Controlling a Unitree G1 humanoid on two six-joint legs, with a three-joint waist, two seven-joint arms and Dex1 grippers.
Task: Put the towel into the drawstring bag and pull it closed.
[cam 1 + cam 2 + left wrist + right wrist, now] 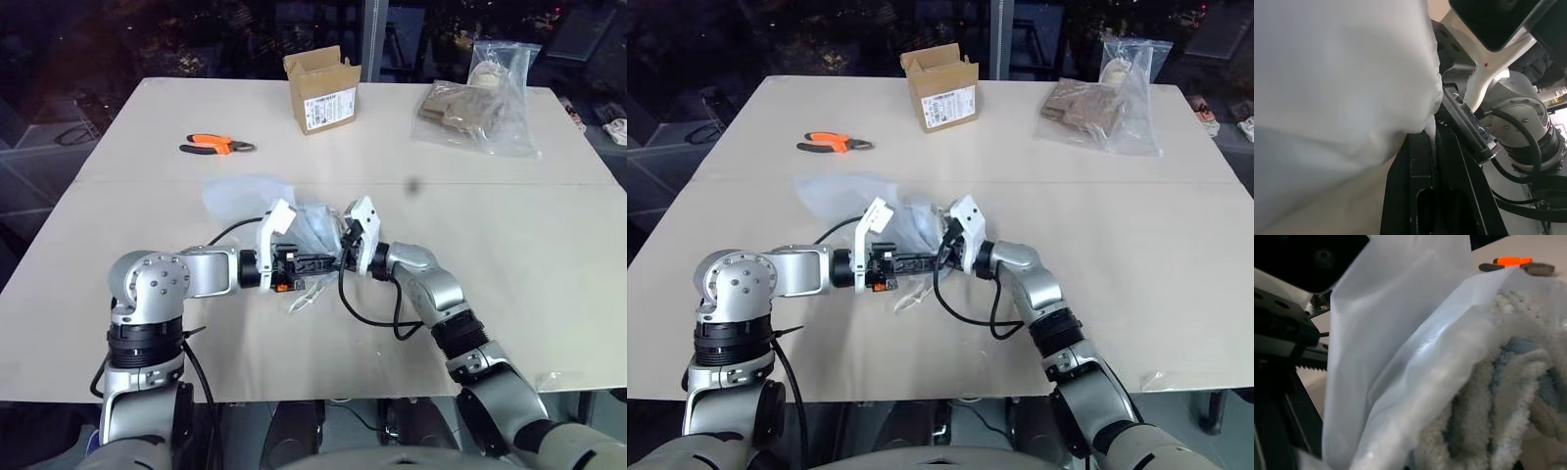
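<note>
The drawstring bag [247, 197], white and semi-sheer, lies crumpled at the middle of the table and rises to where my two grippers meet. My left gripper [321, 262] points right, and its black fingers [1420, 161] are shut on a fold of the bag's fabric [1342, 83]. Pointing left, my right gripper [345, 251] faces it from a finger's width away, shut on the bag's edge. The towel [1508, 401], light blue with pale loops, sits inside the bag's fabric [1400, 333] right in front of the right gripper.
Orange-handled pliers [217, 146] lie at the back left. An open cardboard box [322, 90] stands at the back middle, with a clear plastic bag of brown contents [480, 110] at the back right. The bare table [549, 245] stretches to my right.
</note>
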